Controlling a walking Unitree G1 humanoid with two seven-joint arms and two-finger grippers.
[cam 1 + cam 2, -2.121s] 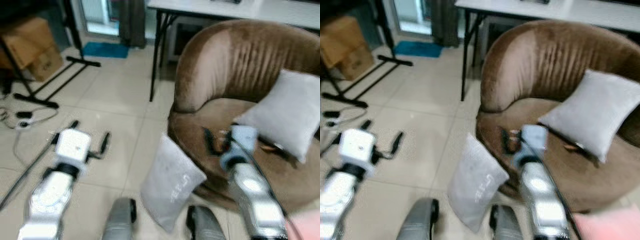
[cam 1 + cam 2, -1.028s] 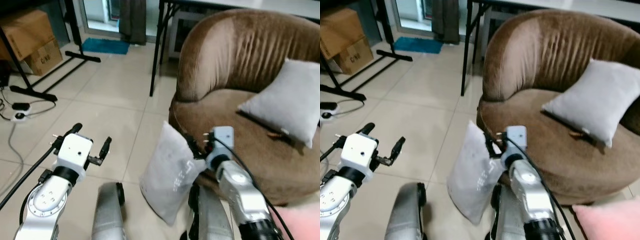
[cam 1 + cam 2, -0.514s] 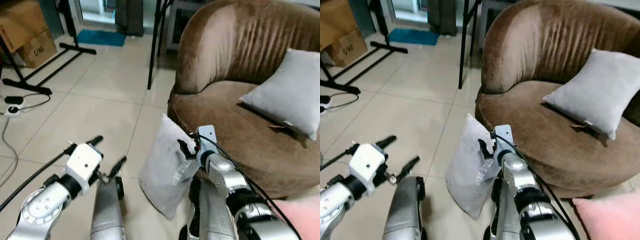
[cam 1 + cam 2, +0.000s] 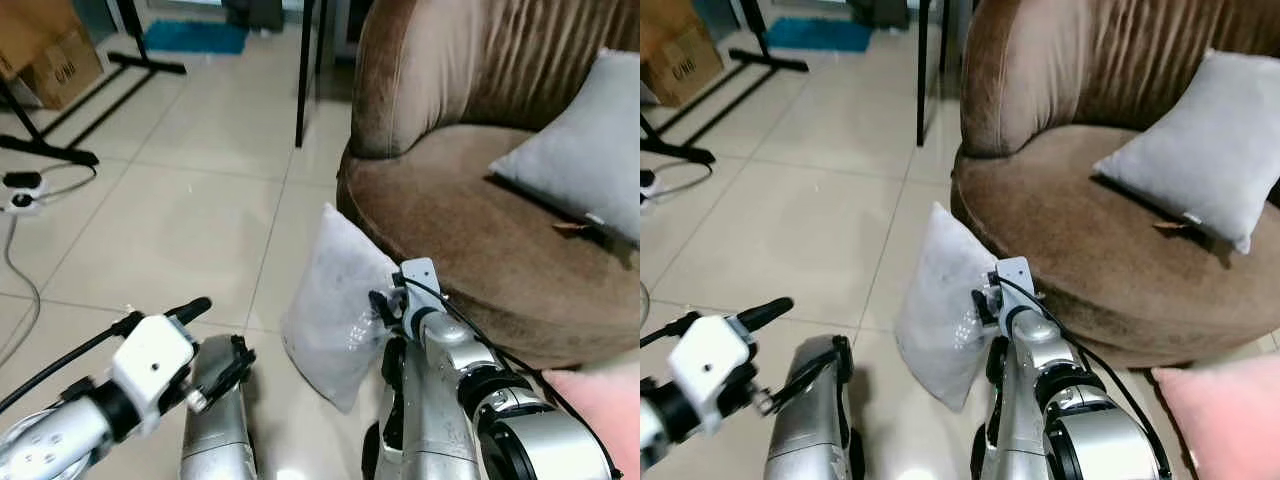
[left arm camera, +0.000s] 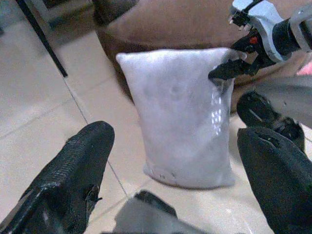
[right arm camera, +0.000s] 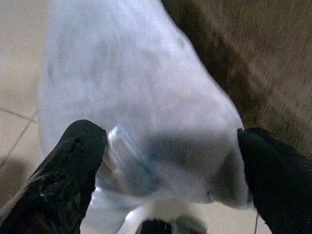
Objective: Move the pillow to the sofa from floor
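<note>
1. While the pillow (image 4: 335, 300) stands on the floor (image 4: 190, 190), leaning against the sofa (image 4: 470, 210), our right tool (image 5: 229, 68) straddles its upper right corner, fingers spread.
2. We clench only once cloth sits deep between the fingers.
3. Our left tool (image 4: 205, 340), released, waits nearby.

You had the pale grey pillow (image 4: 335, 295) standing on edge on the tiled floor, leaning against the round brown sofa (image 4: 470, 215), one upper corner touched by black fingers.
</note>
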